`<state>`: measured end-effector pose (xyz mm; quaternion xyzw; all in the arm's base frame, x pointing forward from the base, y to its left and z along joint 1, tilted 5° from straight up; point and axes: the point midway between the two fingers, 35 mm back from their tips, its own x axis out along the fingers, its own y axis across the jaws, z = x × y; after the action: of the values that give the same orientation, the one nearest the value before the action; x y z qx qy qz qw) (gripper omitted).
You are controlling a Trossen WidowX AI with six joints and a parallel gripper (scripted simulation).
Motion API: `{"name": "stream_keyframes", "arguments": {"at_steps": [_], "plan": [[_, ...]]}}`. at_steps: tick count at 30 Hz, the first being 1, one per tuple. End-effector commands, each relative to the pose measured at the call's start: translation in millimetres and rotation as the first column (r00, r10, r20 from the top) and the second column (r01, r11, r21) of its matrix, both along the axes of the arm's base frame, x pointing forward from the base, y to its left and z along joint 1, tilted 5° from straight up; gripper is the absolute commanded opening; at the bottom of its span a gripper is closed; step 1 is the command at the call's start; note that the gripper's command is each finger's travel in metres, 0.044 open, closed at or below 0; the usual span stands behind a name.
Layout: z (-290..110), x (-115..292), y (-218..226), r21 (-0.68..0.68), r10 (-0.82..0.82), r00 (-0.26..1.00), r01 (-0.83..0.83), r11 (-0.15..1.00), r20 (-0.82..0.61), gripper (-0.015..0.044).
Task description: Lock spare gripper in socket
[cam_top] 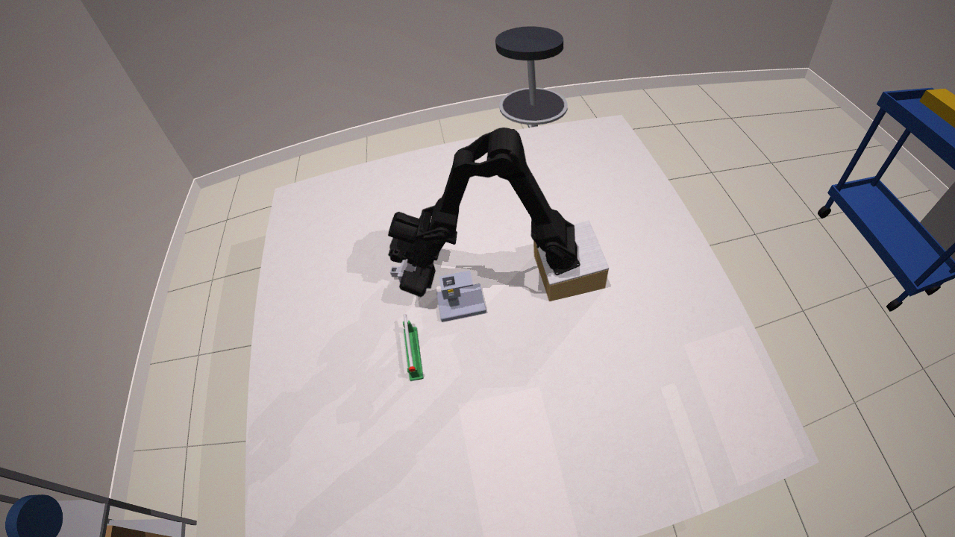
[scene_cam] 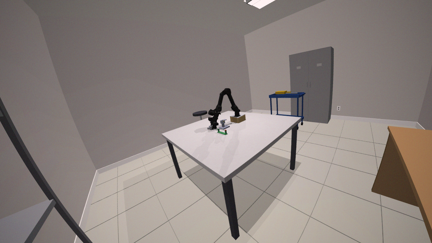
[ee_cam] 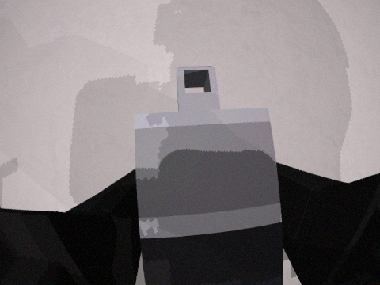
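On the matte white table (cam_top: pixel 600 400) my gripper (ee_cam: pixel 199 165) is clamped partway on the boxy grey spare gripper (ee_cam: pixel 206 201), spigot (ee_cam: pixel 196 89) pointing away from the wrist.

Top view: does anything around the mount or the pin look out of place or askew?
Nothing stands out. The lock pin lies on its green rest, the mount sits flat with its socket empty, and the gripper is shut on the spare gripper.

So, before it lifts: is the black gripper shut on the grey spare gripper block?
Shut on it. In the wrist view the black gripper brackets the grey spare gripper block on both sides, spigot pointing away.
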<state>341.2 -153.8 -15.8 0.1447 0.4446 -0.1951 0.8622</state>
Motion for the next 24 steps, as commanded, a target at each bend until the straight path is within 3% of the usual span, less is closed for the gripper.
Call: {"name": "stream_keyframes", "arguments": {"at_steps": [1, 5, 24], "plan": [[2.4, -0.4, 0.1, 0.002, -0.004, 1.0, 0.004, 1.0, -0.002, 0.0105], [16.7, 1.2, -1.9, 0.002, -0.004, 1.0, 0.004, 1.0, -0.002, 0.0], [102.8, -7.2, -4.9, 0.001, -0.004, 1.0, 0.004, 1.0, -0.001, 0.0]]}}
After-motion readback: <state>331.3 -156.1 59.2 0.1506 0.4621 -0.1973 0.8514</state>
